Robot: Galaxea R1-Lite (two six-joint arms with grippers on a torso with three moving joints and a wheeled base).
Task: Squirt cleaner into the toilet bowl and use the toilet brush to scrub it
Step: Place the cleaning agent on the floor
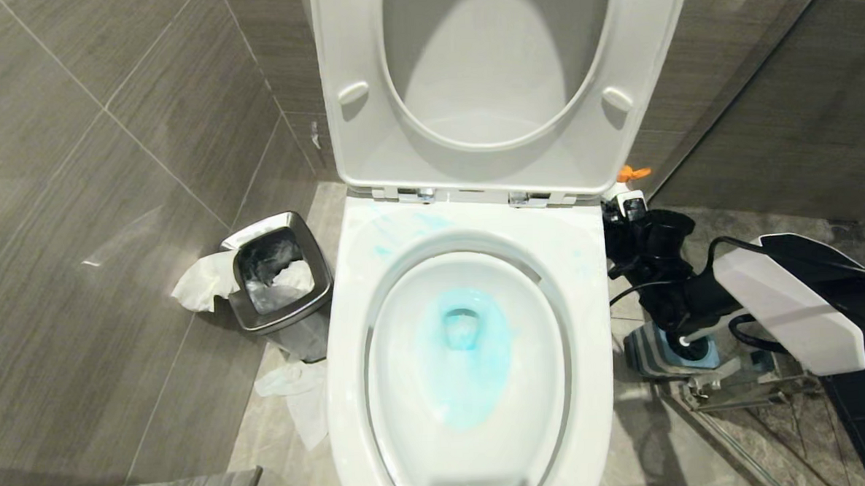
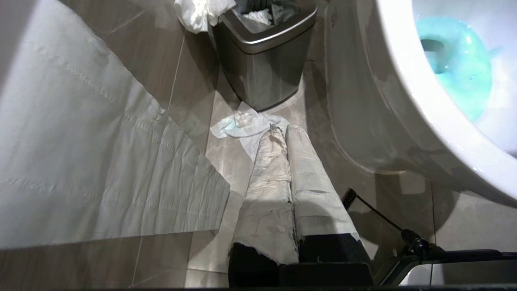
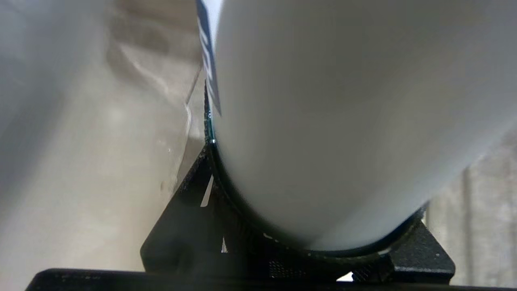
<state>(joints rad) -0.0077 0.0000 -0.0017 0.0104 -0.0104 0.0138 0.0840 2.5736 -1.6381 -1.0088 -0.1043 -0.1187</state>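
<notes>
Grey tiled floor (image 1: 80, 375): toilet bowl (image 1: 470, 446), steel waste bin (image 1: 281, 279), crumpled tissue (image 1: 297, 399).

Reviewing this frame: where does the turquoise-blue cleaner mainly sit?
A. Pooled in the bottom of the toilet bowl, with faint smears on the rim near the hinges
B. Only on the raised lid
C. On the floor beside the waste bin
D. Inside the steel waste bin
A. In the head view the cleaner tints a pool low in the toilet bowl, with faint smears on the rim below the hinges.

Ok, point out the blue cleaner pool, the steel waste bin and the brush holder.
cleaner (image 1: 470, 351), head view, on the tinted pool in the bowl.
waste bin (image 1: 317, 284), head view, on its steel rim.
brush holder (image 1: 645, 354), head view, on its striped side.
</notes>
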